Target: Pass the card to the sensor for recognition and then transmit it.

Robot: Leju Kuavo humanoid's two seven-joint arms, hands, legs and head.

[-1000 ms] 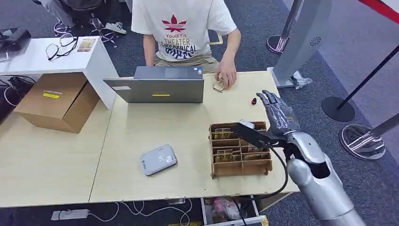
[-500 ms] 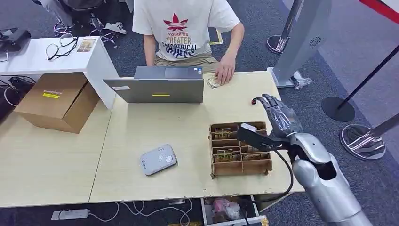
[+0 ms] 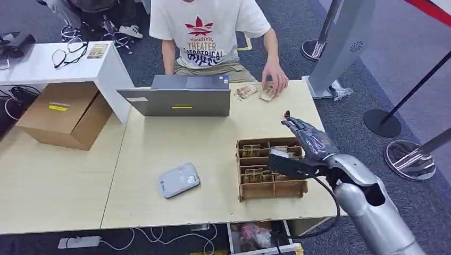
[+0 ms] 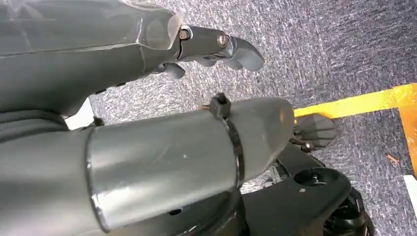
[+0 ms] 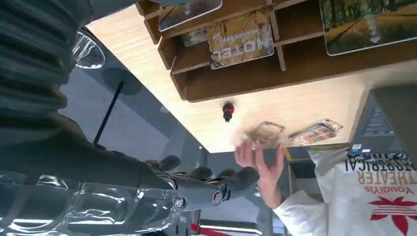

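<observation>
Table (image 3: 175,143): pale wood, with a person seated at the far side behind a laptop (image 3: 175,101).
Organizer (image 3: 271,169): wooden, cards (image 3: 254,173) standing in its compartments, none lifted yet.
Reader (image 3: 179,180): grey sensor, well apart from the organizer, untouched.
Right hand (image 3: 307,139): fingers spread, holding nothing, hovering over the organizer's far corner.
Progress: nothing done; picking, scanning, handing over all remain.

cards (image 5: 240,38) in wooden rack (image 5: 275,73) | red button (image 5: 227,110) beside | person's hand (image 5: 260,160) on blurred, probably a card (image 5: 265,133)
</observation>
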